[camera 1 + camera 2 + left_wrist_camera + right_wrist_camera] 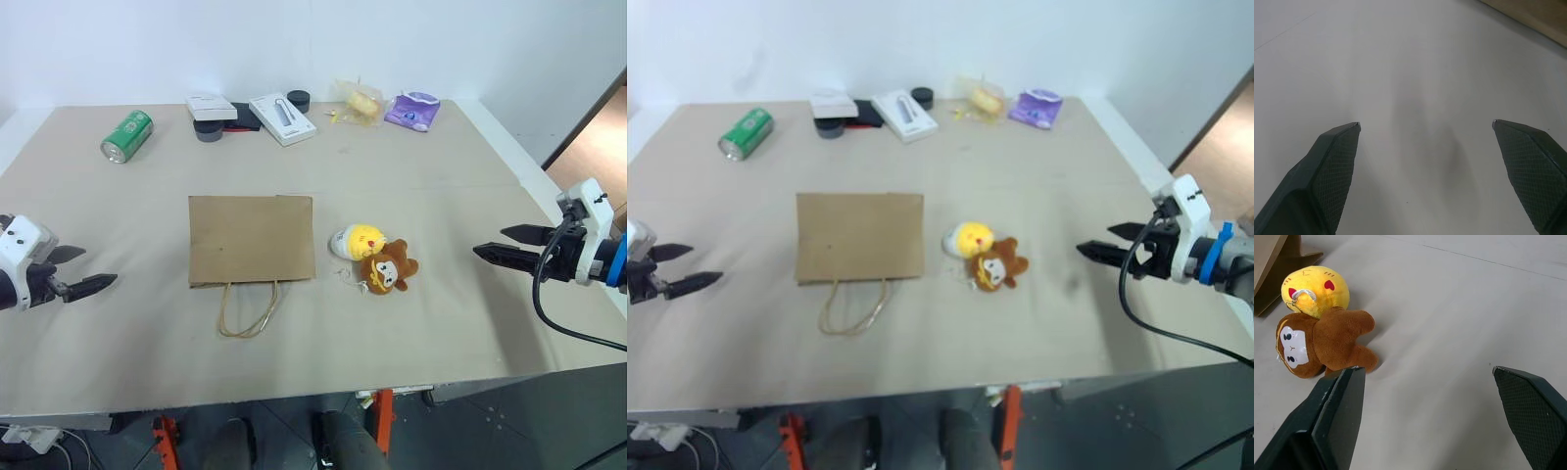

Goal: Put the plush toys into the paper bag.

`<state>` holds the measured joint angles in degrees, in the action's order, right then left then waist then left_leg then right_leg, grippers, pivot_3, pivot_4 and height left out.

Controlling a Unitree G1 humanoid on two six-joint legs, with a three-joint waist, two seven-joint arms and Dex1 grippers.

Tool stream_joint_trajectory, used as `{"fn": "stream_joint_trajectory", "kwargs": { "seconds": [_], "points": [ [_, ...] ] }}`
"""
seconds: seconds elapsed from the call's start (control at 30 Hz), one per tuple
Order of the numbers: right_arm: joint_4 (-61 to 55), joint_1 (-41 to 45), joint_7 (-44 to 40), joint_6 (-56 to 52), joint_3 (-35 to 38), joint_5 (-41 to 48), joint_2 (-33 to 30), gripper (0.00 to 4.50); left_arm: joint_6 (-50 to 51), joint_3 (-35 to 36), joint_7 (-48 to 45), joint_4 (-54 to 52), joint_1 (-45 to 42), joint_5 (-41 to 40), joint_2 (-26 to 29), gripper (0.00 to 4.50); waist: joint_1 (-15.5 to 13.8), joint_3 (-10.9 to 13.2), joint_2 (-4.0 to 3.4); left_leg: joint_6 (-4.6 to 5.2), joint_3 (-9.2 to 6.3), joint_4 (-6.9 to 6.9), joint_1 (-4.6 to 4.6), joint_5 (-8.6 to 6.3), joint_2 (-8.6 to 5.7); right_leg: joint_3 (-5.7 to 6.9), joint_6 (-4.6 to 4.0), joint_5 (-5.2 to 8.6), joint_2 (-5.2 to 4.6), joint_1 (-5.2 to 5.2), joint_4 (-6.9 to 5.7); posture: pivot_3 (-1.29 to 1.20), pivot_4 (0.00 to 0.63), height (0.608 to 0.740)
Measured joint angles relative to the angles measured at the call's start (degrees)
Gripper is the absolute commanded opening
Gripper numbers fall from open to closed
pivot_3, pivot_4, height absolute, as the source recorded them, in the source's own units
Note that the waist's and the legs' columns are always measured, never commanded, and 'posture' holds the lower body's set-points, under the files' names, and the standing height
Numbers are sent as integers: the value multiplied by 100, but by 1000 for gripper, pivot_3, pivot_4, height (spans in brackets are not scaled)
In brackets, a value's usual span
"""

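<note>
Near the frame's centre, the yellow toy [357,240] and brown bear [389,267] are lying touching, just right of the flat paper bag [251,238]. Nothing is bagged yet; left gripper [80,269] and right gripper [502,244] are hanging spread and empty at the edges.

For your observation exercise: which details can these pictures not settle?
- Paper bag: lies flat, so its inside is hidden in both eye views.
- Far clear packet: too small to tell contents.
- Brown plush toy: its underside is hidden against the table.
</note>
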<state>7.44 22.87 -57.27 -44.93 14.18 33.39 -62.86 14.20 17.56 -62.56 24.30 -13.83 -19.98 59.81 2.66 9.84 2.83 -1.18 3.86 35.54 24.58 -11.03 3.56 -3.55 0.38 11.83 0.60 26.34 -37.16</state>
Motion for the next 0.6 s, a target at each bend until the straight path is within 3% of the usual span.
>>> {"fn": "stream_joint_trajectory", "kwargs": {
  "seconds": [0.6],
  "points": [
    [-57, -383, -5, -114, 397, 93, 103, 4500, 377, 34, -156, -206, -78, -249, -61, 4460, -2, -1, 0, 0, 0, 35, -5, 0, 0, -4, 6, -7, 4, -10, -25, 0, 150, 740]
  ]
}}
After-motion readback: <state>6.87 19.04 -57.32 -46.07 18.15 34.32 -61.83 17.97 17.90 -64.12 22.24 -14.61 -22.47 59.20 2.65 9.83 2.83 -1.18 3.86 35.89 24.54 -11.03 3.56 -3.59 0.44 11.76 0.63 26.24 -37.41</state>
